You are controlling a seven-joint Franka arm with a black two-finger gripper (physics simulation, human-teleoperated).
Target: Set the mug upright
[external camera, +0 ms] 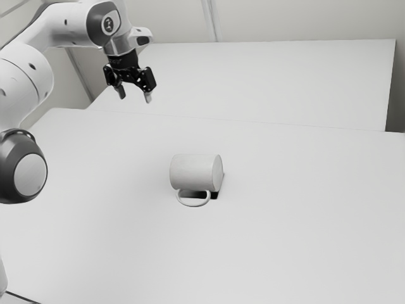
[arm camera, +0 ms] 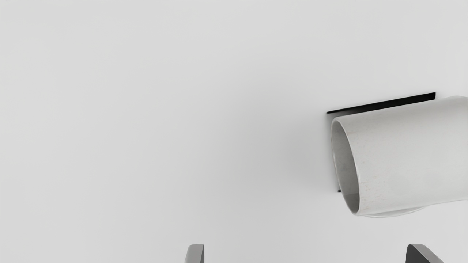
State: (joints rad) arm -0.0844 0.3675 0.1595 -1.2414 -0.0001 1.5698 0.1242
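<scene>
Table [external camera: 304, 234], one: white, smooth, the broad surface below your arm; it carries your mug.

Panel [external camera: 272, 76], one: white, flat, along the table's far side in the exterior view, with a pale wall [external camera: 285, 19] behind it.

Arm [external camera: 76, 24], one: white with dark grey joint covers, entering from the exterior view's left, its hand end raised over the table.

Mug [external camera: 195, 171], one: off-white, plain, cylindrical. You will find it lying on its side on the table, near the middle of the exterior view. It is not upright. In the wrist view it lies out ahead of your gripper, off toward one finger's side, partly cut off by the view's edge.

Gripper [external camera: 135, 97], one: black, pointing down, above the table and well apart from the mug, toward the exterior view's upper left from it.

Mouth of the mug [arm camera: 345, 168], one: open, facing sideways, giving you a look at the grey inner wall.

Dark patch [arm camera: 384, 104], one: black, straight-edged, on the table along the mug's side and partly covered by it.

Handle [external camera: 193, 204], one: curved loop, on the mug's side nearest the exterior camera.

Fingers [arm camera: 195, 254], two: grey, set wide apart for you, with nothing held between them.
</scene>
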